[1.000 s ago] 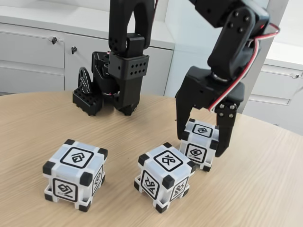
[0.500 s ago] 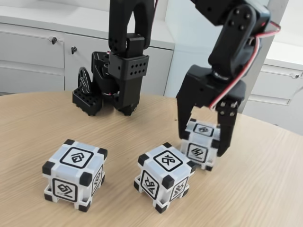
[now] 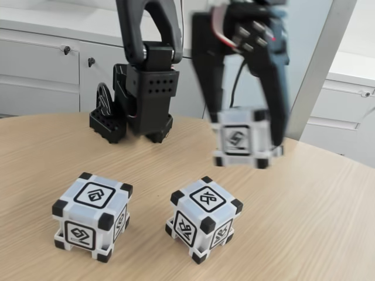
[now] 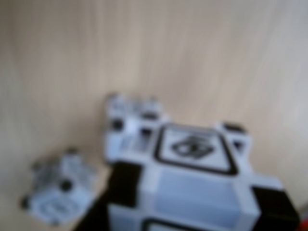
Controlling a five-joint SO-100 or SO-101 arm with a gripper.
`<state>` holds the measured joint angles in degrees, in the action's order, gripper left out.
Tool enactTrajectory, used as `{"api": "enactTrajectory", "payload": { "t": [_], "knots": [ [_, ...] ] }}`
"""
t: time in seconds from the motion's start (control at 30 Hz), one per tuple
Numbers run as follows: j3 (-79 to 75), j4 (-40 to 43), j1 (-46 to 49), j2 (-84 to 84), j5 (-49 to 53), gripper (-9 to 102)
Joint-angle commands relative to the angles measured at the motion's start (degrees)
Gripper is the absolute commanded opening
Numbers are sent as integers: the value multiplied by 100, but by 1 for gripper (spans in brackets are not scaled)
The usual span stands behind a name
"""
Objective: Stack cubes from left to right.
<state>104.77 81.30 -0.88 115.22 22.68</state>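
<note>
The arm is all matte black plastic, built from blocky printed segments. Its boxy black shoulder housing (image 3: 151,93) carries a grid of small round holes on one face and sits on a black base with a ribbed, slotted foot. The black two-finger gripper (image 3: 246,132) has long, flat, tapering fingers (image 3: 202,70). Red and white cables loop along the wrist, where a few pale screw heads show. The upper part is motion-blurred.

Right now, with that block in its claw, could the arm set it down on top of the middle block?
Probably yes. The gripper holds one cube in the air, and the middle cube below has a bare top with nothing between them.
</note>
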Motion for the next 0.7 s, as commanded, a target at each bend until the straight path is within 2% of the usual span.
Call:
{"api": "enactTrajectory", "payload": {
  "t": [0.0,0.27,0.67],
  "knots": [
    [-246,-18,668,316,352,19],
    [-237,-18,2338,220,879,19],
    [-158,-18,3322,220,879,18]
  ]
}}
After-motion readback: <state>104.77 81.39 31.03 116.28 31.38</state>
